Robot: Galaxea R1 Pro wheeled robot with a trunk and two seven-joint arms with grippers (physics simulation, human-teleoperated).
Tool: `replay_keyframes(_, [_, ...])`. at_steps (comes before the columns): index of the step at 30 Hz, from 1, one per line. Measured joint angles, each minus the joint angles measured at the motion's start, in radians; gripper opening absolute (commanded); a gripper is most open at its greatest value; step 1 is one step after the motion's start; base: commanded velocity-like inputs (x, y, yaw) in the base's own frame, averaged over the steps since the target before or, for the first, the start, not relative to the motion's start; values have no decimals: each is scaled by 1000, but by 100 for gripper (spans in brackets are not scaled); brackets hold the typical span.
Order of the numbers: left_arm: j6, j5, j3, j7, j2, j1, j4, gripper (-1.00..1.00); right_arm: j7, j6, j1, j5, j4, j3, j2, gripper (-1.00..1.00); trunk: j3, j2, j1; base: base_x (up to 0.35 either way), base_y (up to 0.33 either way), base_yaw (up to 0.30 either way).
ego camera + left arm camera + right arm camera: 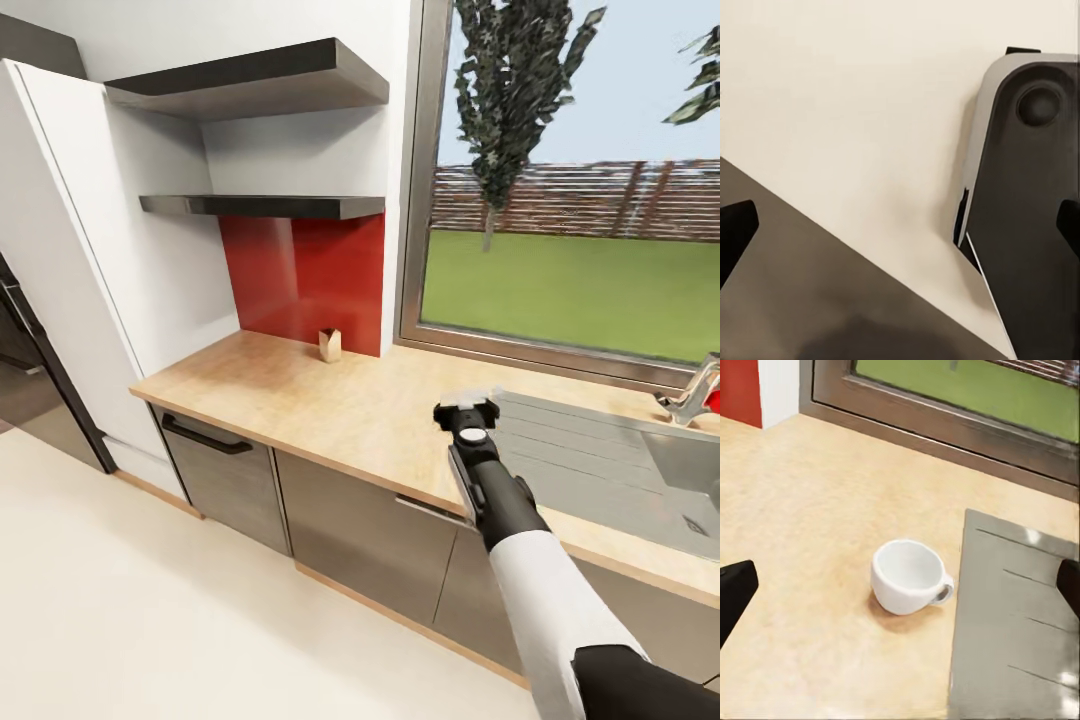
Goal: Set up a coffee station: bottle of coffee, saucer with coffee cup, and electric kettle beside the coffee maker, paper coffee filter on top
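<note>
A small white coffee cup [907, 577] with a loop handle stands upright on the light-wood kitchen countertop [330, 400], just beside the grey drainboard [1020, 615]. My right gripper [901, 585] hovers above it, open, with the cup between the two fingertips and apart from both. In the head view the right gripper [465, 410] is stretched out over the counter at the drainboard's edge and covers the cup. The lower kitchen shelf [265, 206] is seen edge-on, so its top is hidden. My left gripper [901, 225] is open over the floor. The coffee maker, bottle of coffee, paper filter, saucer and kettle are out of view.
A small tan carton [328, 344] stands against the red backsplash. The inset sink [690, 470] and tap [695, 395] lie to the right under a large window. A tall white cabinet [90, 250] bounds the counter on the left. The robot's base [1035, 195] is below the left gripper.
</note>
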Motion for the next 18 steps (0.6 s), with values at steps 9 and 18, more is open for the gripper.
replay_keyframes(9, [-5,-12,-1,-4,-1,-12,-9,100,27,131,-9,-31,4,-39,-41,100,0,0,-1,162,0,0])
replay_keyframes(18, [-32,16,4,-6,13,3,-41,100,27,121,-1,-32,-10,-11,-8,100,0,0,0,0,0,0])
